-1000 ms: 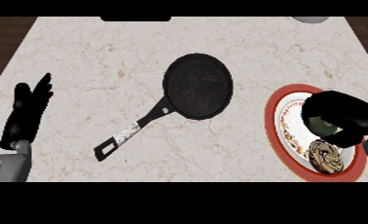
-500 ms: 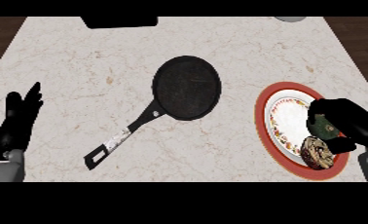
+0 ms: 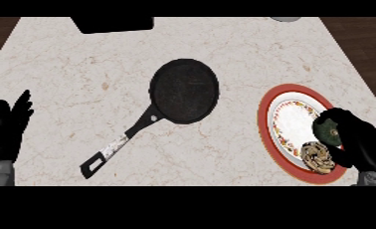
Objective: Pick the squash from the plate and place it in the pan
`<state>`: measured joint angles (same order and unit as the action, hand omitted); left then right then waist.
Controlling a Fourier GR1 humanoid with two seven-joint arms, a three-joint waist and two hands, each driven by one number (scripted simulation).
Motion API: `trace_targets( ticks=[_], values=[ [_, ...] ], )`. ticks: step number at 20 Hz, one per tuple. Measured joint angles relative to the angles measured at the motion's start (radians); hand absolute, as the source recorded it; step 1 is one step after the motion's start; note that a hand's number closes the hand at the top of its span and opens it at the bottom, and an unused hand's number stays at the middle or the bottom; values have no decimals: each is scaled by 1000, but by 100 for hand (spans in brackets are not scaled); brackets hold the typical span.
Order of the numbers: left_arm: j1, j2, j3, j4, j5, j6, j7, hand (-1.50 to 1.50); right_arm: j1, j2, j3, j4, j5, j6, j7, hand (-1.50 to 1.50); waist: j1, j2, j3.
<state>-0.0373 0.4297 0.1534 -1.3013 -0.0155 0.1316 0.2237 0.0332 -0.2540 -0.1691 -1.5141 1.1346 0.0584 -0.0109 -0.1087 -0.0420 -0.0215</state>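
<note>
A dark green squash (image 3: 325,130) sits at the right side of a red-rimmed plate (image 3: 267,114) near the counter's right edge. My right hand (image 3: 357,141) curls round the squash from the right and hides part of it. A brownish patterned lump (image 3: 318,156) lies on the plate just below the squash. The black pan (image 3: 184,90) rests mid-counter, its handle (image 3: 117,144) running down to the left. At the lower left edge my left hand (image 3: 13,123) rests open, fingers up.
A black rectangular object (image 3: 112,23) lies at the counter's far edge, left of centre. A grey round object (image 3: 284,18) shows at the far edge on the right. Dark floor borders the counter on the right.
The view has drifted, so everything sits further left and lower in the picture. My right hand has closed tighter round the squash on the plate. The left hand has stayed at rest.
</note>
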Motion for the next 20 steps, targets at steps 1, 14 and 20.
trace_targets(
  ticks=[1,14,20],
  values=[
    [2,1,-2,-3,0,-4,2,0,17,27,9,-63,6,-21,23,150,2,0,1],
    [-55,-44,-55,-22,-31,-10,13,0,78,241,481,-640,216,11,562,150,94,36,19],
    [-84,-59,-62,-9,-51,-16,10,0,-162,251,527,-463,146,-61,771,150,114,43,21]
  ],
)
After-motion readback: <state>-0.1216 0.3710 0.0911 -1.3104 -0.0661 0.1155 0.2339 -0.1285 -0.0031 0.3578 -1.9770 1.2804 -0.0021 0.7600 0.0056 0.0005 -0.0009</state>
